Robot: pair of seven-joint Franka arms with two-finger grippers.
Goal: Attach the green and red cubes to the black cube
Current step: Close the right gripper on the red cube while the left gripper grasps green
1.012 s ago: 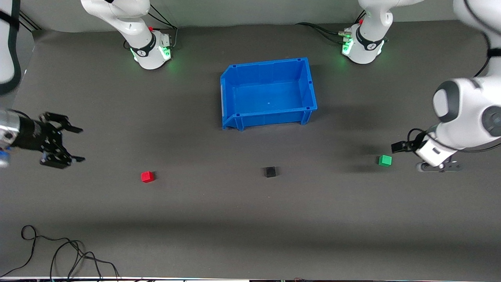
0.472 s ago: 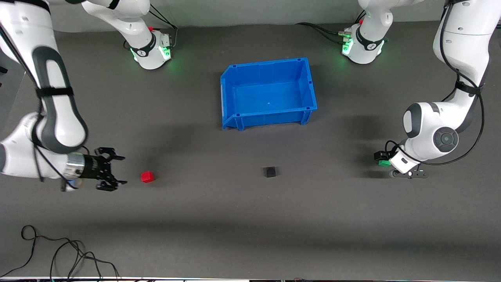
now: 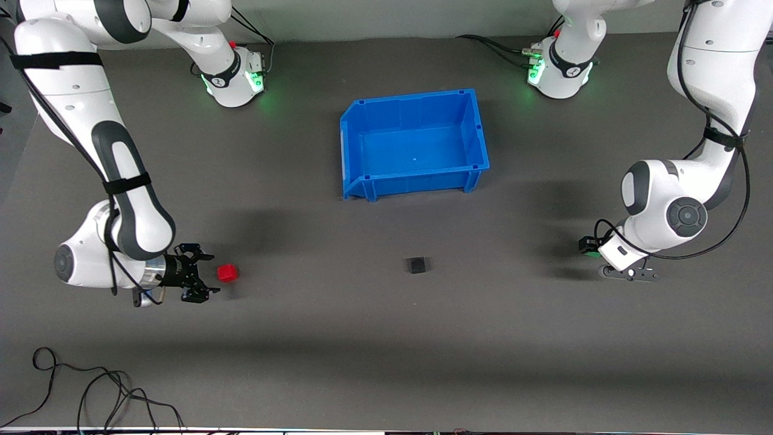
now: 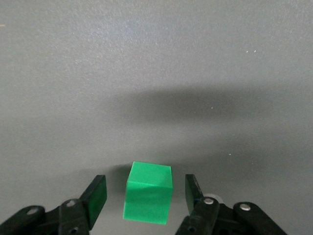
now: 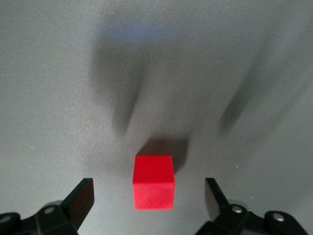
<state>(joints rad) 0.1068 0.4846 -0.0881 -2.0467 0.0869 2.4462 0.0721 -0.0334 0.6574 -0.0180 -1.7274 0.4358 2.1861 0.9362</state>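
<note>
Both arms are white with dark grey joints and black straps. Black cables run along them. Green lights glow on their round bases.

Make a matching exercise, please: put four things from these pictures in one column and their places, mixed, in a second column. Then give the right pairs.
Things:
1. green cube
2. red cube
3. black cube
4. blue bin

Places:
A. just ahead of the open jaws of the right gripper
B. alone on the table, between the two coloured cubes
C. nearest to the robots' bases
D. between the open jaws of the left gripper

Pairs: 1-D, 2-A, 3-B, 4-C
</note>
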